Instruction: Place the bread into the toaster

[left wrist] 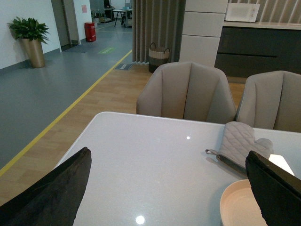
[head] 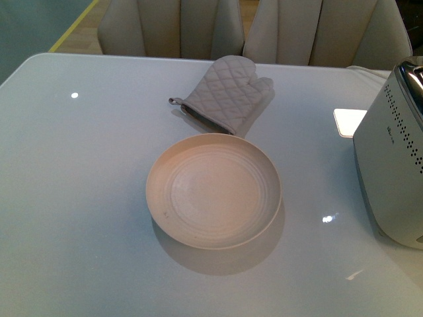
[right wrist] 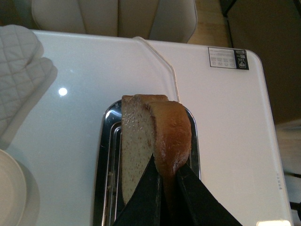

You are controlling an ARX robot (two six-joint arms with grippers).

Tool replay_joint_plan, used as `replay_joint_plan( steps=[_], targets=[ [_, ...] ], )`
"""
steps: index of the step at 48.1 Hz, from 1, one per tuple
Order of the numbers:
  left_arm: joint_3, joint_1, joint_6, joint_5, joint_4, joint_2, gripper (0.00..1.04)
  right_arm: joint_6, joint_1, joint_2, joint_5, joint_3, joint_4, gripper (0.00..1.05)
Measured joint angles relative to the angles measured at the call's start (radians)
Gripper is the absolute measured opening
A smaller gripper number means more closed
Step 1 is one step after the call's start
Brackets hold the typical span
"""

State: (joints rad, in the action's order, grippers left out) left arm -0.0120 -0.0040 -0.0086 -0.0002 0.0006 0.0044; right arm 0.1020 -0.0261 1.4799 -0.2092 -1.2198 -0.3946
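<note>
the bread point(right wrist: 141, 141) appears only in the right wrist view. the right claw point(right wrist: 167, 162) pinches it at the crust and holds it on edge directly over the slot in the shiny top of the toaster point(right wrist: 106, 155) - how deep the lower end sits in the slot, i cannot tell. the slice has a pale, finely speckled face, a golden brown crust and a rounded top.

the front view gives the wider layout - a round cream plate point(head: 215, 190) in the middle of the table point(head: 86, 198), a quilted oven mitt point(head: 225, 96) just behind it, and the toaster at the right edge, well apart from the plate. neither arm is seen there.

in the left wrist view the left claw point(left wrist: 168, 155) hangs above the table with its two dark fingers spread wide, gripping nothing; two chairs point(left wrist: 188, 92) stand behind the table.
</note>
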Motion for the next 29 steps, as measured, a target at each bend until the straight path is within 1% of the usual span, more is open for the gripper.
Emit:
replay_joint_plan(
  steps=[4,16,29],
  targets=[
    [0.000,0.000,0.000,0.000,0.000,0.000,0.98,0.000,0.006,0.006,-0.019,0.008,0.000,0.03],
    [0.000,0.000,0.000,0.000,0.000,0.000,0.98,-0.011,0.019,0.007,-0.036,0.077,0.002,0.03],
    [0.000,0.000,0.000,0.000,0.000,0.000,0.98,-0.011,0.020,0.036,-0.054,0.109,0.027,0.03]
  ],
)
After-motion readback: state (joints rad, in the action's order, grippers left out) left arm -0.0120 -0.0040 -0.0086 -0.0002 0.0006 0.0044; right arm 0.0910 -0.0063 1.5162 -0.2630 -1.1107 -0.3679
